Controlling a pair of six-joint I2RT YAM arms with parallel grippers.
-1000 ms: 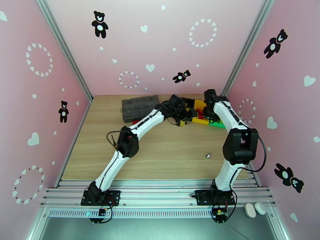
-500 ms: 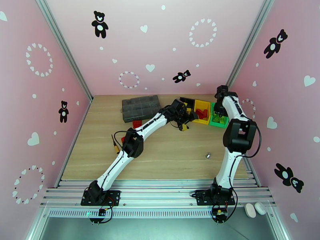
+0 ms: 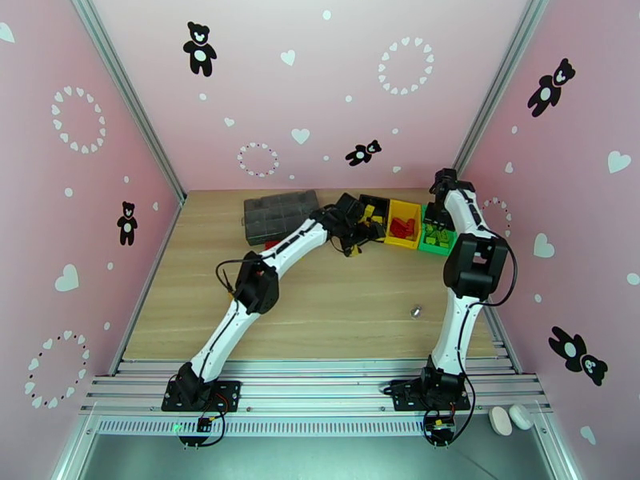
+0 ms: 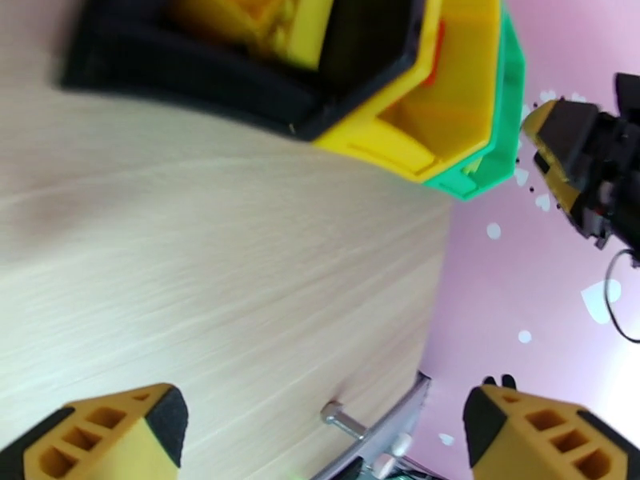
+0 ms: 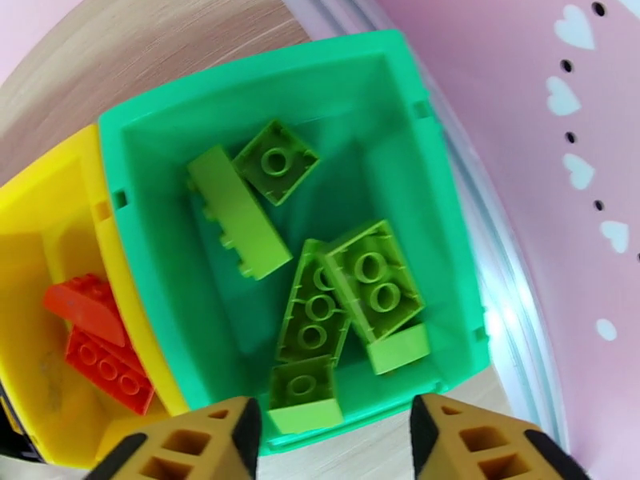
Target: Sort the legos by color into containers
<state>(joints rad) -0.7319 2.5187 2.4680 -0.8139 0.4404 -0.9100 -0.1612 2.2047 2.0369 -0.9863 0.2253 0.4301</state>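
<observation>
Overhead, we see a wooden desk (image 3: 320, 298). A dark grey organizer box (image 3: 280, 214) lies at its back left. Right of it three joined containers stand in a row: a black bin (image 4: 200, 78), a yellow bin (image 5: 40, 202) and a green bin (image 5: 144, 154). The left gripper (image 4: 324, 414) hovers over bare desk near the black bin, jaws wide apart and empty. The right gripper (image 5: 332, 430) hangs above the green bin, jaws partly apart, gripping nothing. Lime green legos (image 5: 372, 282) lie in the green bin, red legos (image 5: 104, 370) in the yellow bin, and blurred yellow legos (image 4: 248, 18) in the black bin.
</observation>
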